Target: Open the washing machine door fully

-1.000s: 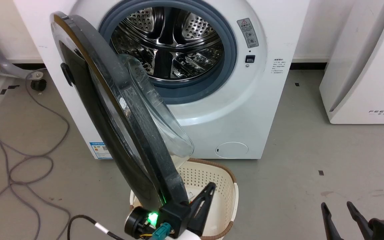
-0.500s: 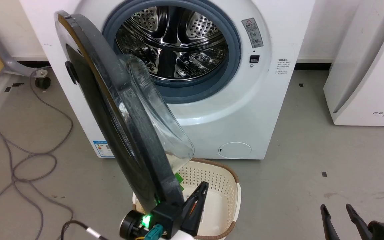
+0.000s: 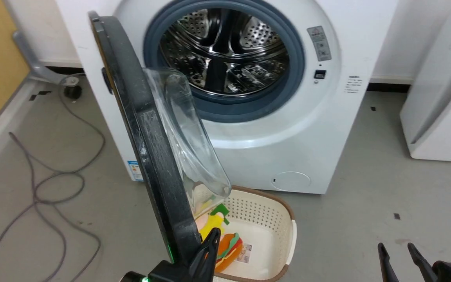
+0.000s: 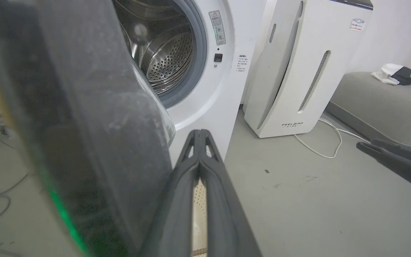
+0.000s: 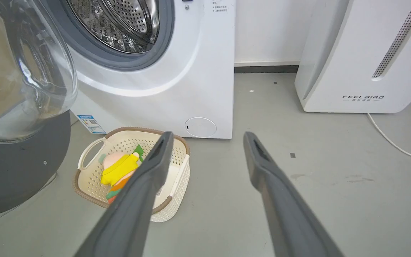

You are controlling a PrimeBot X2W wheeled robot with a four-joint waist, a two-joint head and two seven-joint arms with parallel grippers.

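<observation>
Both fingers of the left gripper [image 4: 200,135] are pressed together on nothing, just beside the inner rim of the washing machine door [image 3: 147,133], which stands open, well out from the washing machine [image 3: 319,129]; the right gripper [image 5: 208,135] is spread wide.

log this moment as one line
washing machine door: swung out, not fully open | left gripper: shut, at door's inner rim | right gripper: open, idle, clear of door
</observation>
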